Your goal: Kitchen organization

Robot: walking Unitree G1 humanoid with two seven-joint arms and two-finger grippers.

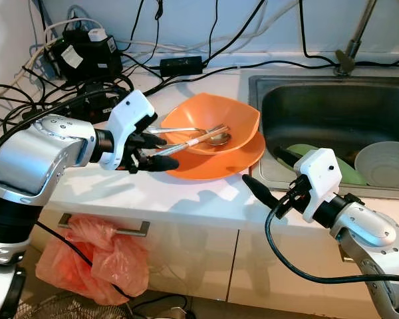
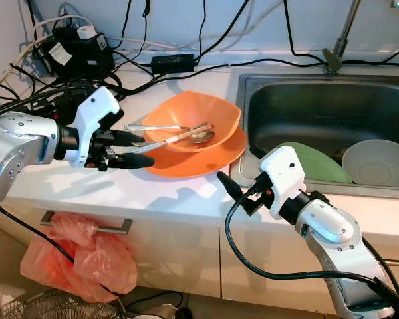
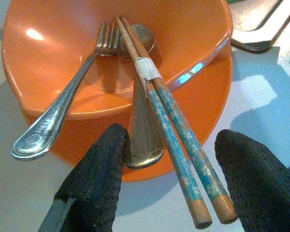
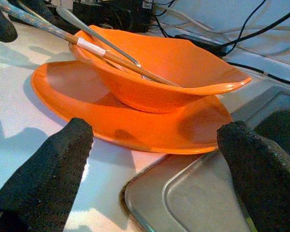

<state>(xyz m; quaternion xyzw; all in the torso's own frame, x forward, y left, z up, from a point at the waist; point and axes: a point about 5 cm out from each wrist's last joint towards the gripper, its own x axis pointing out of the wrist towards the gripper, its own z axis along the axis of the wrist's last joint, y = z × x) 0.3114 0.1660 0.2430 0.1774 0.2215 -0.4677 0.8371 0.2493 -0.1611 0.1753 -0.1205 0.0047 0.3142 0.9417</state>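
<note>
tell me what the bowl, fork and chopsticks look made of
Bowl: probably plastic or melamine, glossy orange with soft highlights. Fork: metal, likely stainless steel, shiny silver with an embossed handle end. Chopsticks: apparently wood or bamboo, blue floral print over bare brown tips, bound by a pale tape band. The left pincer sits open around their ends.

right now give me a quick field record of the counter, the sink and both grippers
counter: orange bowl stacked on orange plate
in bowl: metal fork, metal spoon, taped pair of blue patterned chopsticks, handles sticking out over the rim
left gripper: open, fingers either side of the chopstick ends
right gripper: open, near the sink edge, facing the plate
sink: green plate, white bowl
</note>
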